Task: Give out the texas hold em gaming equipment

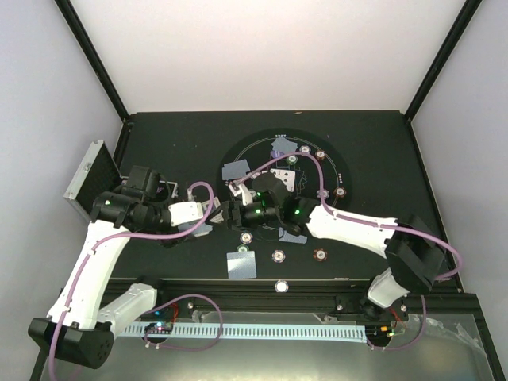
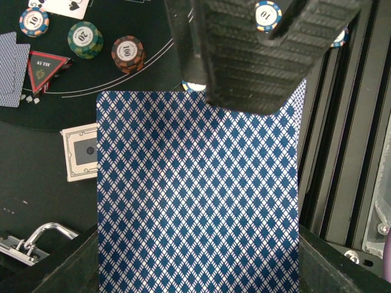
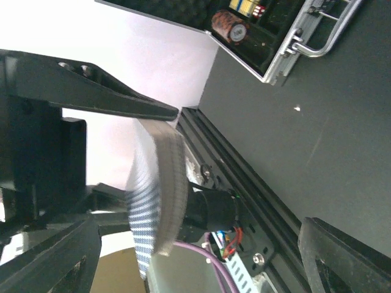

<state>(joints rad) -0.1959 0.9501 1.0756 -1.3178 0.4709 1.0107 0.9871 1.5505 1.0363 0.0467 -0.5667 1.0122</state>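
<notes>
Left wrist view first: filled nearly wall to wall with the deck of playing cards point(image 2: 195, 195), blue diamond backs up. Pinched by its long sides in the left gripper point(image 2: 198, 271), fingers point(image 2: 61, 271) pressed in on it. Beyond the deck, over on the round black mat point(image 2: 153, 79): an orange-and-blue chip point(image 2: 33, 21), a green chip stack point(image 2: 85, 38), a red-brown chip stack point(image 2: 128, 54) and the red triangle marker point(image 2: 44, 68) just below the green one. Also a lone white-bordered card point(image 2: 79, 152) lying flat just left of the deck, plus a bit of case handle point(image 2: 46, 232) down in the corner.

Right wrist view: right gripper point(image 3: 198, 227) spread wide, fingers point(image 3: 55, 262) way out at the bottom corners. Looking at the same deck edge-on, capped by a black left-gripper finger. Hovering over the deck's far end, going by the left wrist view; can't tell if touching. Up top, the silver case point(image 3: 275, 72) lying open with another red-brown stack point(image 3: 229, 24) inside.

Top external view: both grippers meeting at the near-left side of the mat. Around the mat, grey-blue cards point(image 1: 236, 169) laid out flat, single chips point(image 1: 320, 255) dotted near the rim, and a white button disc point(image 1: 281, 286) down at the near edge of the table point(image 1: 159, 143). Case parked over at the table's left edge.
</notes>
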